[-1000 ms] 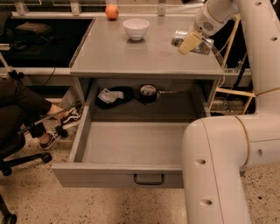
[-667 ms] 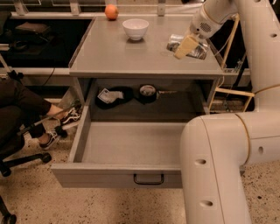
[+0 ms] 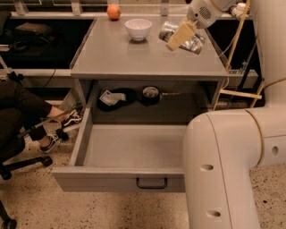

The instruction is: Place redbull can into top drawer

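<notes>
The redbull can (image 3: pixel 195 44), silvery with dark patches, lies on its side in my gripper (image 3: pixel 181 36) just above the right rear part of the grey cabinet top (image 3: pixel 134 58). The gripper is shut on the can, and one beige finger (image 3: pixel 178 37) crosses its front. The top drawer (image 3: pixel 98 178) is pulled wide open below, with dark objects at the back of its grey inside and a small dark handle (image 3: pixel 152 183) at the middle of the front panel. The can is behind and above the drawer, not over it.
A white bowl (image 3: pixel 138 27) and an orange fruit (image 3: pixel 113 11) stand at the back of the cabinet top. Dark objects (image 3: pixel 117 98) lie inside the drawer, at its back. A seated person's legs and shoes (image 3: pixel 60 129) are at the left. My white arm body (image 3: pixel 223 170) fills the lower right.
My gripper has moved a little to the left over the cabinet top with the can still in it. The drawer has stayed open and unmoved.
</notes>
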You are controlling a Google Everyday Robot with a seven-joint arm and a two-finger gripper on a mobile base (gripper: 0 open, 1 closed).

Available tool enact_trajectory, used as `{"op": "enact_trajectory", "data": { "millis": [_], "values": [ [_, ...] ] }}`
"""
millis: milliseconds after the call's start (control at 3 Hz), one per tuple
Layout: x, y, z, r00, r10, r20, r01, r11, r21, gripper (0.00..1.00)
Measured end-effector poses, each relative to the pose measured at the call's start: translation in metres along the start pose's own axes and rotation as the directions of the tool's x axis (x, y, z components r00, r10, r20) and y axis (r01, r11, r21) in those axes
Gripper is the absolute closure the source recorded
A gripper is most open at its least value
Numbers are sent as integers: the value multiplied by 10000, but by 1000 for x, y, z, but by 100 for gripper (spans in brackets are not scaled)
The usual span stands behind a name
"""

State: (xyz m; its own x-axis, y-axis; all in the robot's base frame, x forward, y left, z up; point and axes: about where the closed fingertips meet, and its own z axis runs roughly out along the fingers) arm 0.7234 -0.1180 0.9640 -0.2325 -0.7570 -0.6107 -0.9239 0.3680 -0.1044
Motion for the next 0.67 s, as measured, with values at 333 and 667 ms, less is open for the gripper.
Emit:
{"op": "enact_trajectory", "data": {
  "millis": [333, 667],
  "values": [
    [-5, -5, 4, 9999, 16, 160, -18, 9999, 132, 100],
    [-5, 17, -1, 9997, 91, 248, -74, 9976, -693, 100]
  ]
}}
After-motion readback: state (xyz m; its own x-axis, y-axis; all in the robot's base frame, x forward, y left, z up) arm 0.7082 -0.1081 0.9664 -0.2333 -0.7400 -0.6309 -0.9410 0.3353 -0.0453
